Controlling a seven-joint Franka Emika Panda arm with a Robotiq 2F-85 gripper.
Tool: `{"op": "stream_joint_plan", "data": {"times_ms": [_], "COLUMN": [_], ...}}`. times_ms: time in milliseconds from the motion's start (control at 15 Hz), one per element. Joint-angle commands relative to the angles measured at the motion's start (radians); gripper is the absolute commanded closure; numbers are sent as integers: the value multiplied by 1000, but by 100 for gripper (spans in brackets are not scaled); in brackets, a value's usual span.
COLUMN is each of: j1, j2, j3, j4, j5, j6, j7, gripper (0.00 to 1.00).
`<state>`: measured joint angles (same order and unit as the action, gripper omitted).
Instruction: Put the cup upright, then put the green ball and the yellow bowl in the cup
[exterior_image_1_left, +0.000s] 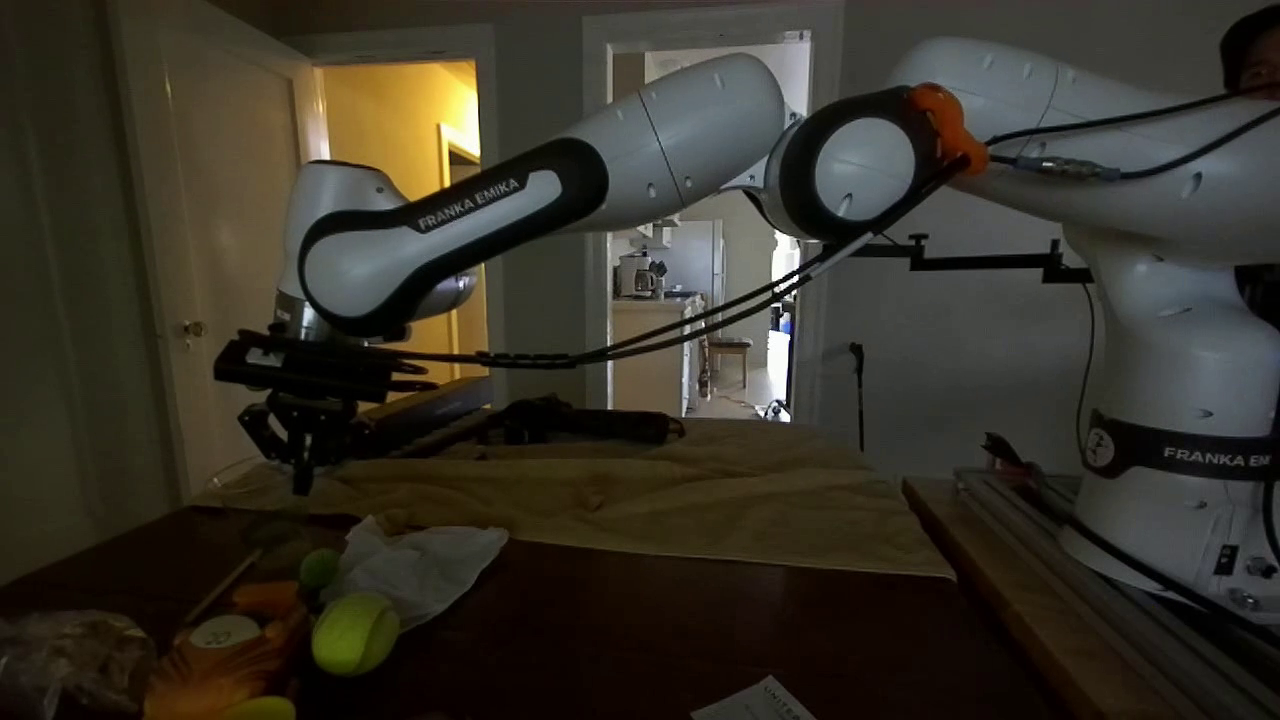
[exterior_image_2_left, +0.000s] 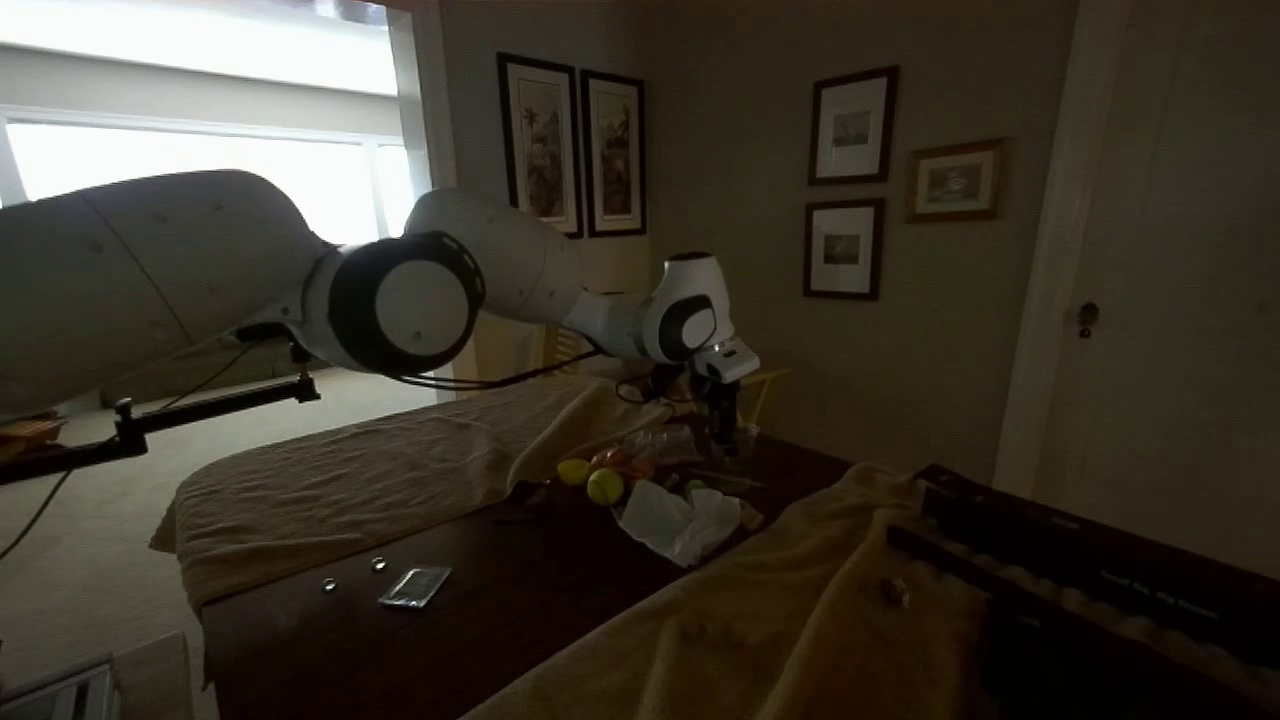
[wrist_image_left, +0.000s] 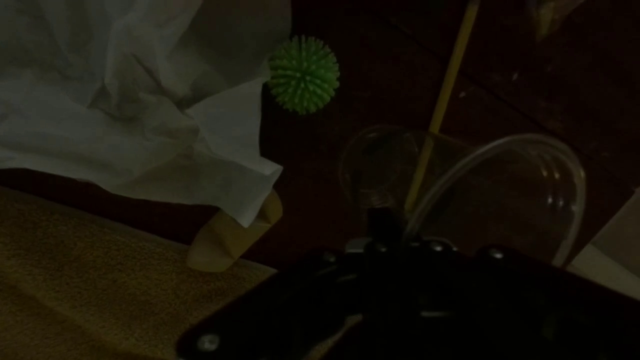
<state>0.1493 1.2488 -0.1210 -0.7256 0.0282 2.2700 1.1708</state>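
Observation:
Seen in the wrist view, the clear cup (wrist_image_left: 440, 160) has its wide rim close to the camera and its small base lower and farther off. My gripper (wrist_image_left: 387, 222) is shut on its wall at the rim. In an exterior view the gripper (exterior_image_1_left: 302, 485) points down over the table's far-left part, with the cup (exterior_image_1_left: 281, 525) faint below it; whether it touches the table I cannot tell. The spiky green ball (wrist_image_left: 304, 75) lies beside the white sheet. A yellowish curved thing (wrist_image_left: 225, 242) sticks out under that sheet; whether it is the yellow bowl I cannot tell.
A tennis ball (exterior_image_1_left: 355, 635) sits by the white sheet (exterior_image_1_left: 430, 570) and an orange item (exterior_image_1_left: 225, 660). Near the cup runs a thin stick (wrist_image_left: 447, 95). Crumpled clear plastic (exterior_image_1_left: 75, 650) lies nearby. A tan towel (wrist_image_left: 75, 290) borders the dark tabletop.

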Motion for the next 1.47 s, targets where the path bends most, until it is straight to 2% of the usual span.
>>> {"op": "stream_joint_plan", "data": {"times_ms": [0,67,133,200,867,1133,1400], "j1": [-5,-6,-7,-8,-1,6,24], "j2": [43,44,46,47,33,9,-37], "j3": [9,11,13,17,2,-26,-19], "j4": [67,68,70,72,78,76,70], "j5": [-7,-4,-2,0,-18,-19,-12], "j6": [12,14,14,13,-17,-29,-96], "j7": [6,7,8,7,6,-1,-14], "gripper": [99,99,88,69,2,0,0]}}
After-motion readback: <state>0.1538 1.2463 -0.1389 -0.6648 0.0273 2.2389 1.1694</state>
